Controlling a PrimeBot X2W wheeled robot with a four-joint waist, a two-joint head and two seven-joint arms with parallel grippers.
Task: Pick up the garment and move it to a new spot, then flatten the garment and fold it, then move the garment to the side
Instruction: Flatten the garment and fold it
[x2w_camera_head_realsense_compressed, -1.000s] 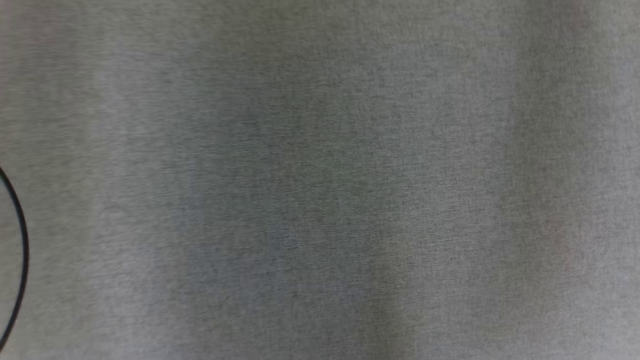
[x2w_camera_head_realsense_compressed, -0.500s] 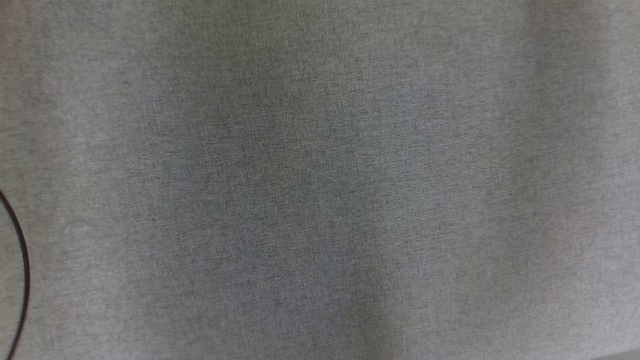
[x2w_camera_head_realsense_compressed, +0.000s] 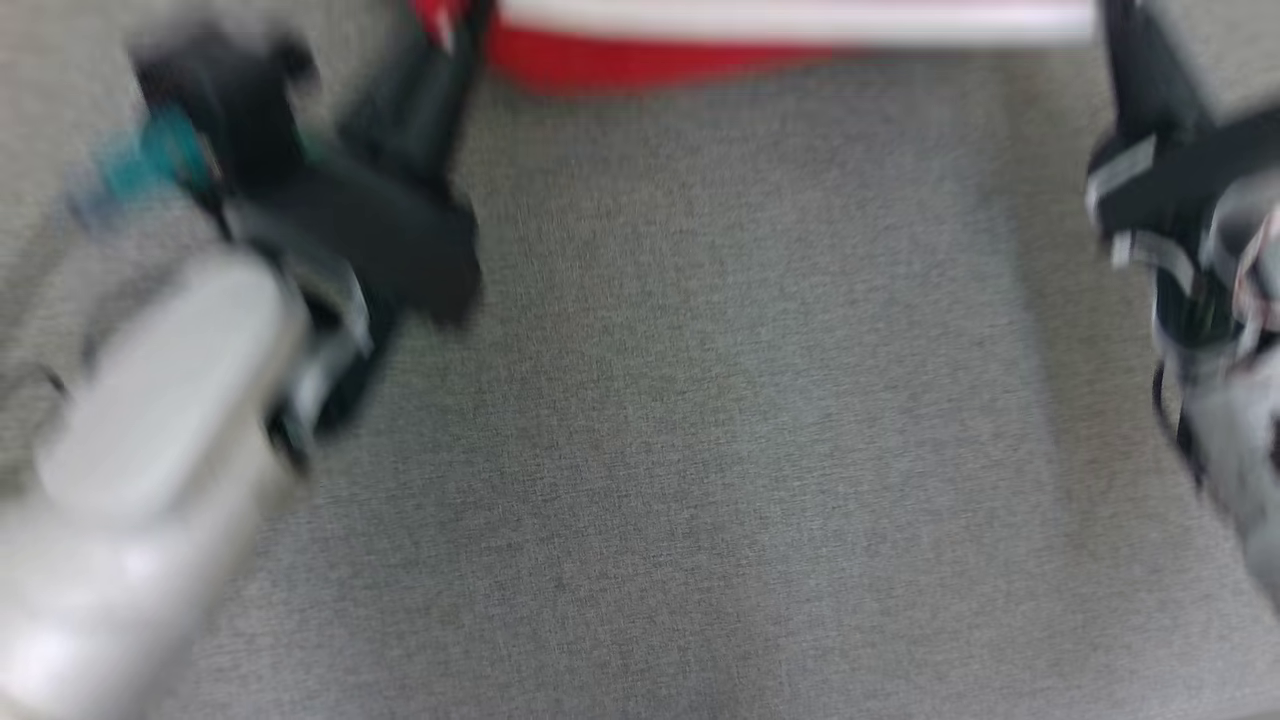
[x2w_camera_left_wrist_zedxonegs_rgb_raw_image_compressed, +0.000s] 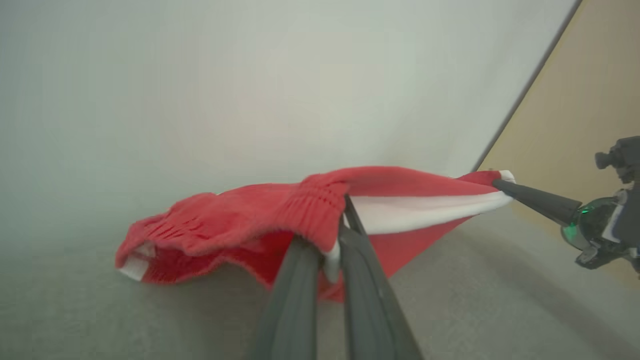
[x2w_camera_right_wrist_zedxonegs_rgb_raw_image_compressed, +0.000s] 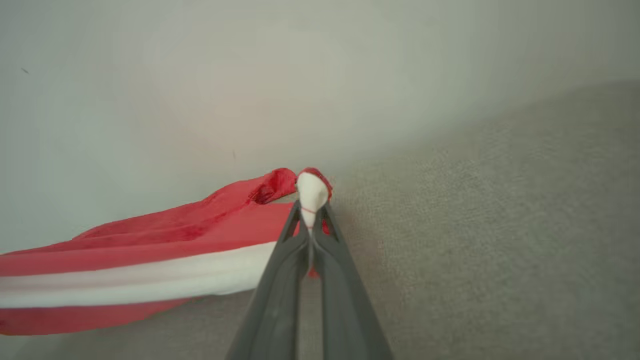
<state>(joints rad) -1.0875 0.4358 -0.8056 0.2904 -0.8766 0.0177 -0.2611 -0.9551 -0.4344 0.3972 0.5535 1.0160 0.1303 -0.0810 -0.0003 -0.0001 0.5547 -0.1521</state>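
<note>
The left gripper (x2w_camera_left_wrist_zedxonegs_rgb_raw_image_compressed: 334, 245) is pinched closed on the ribbed red edge of the garment (x2w_camera_left_wrist_zedxonegs_rgb_raw_image_compressed: 235, 220). The cloth bunches up to one side of its fingers and stretches in a red-and-white band across to the right gripper (x2w_camera_right_wrist_zedxonegs_rgb_raw_image_compressed: 310, 220). That gripper is clamped tight on the garment's far corner, over the grey fabric surface (x2w_camera_head_realsense_compressed: 700, 400).
</note>
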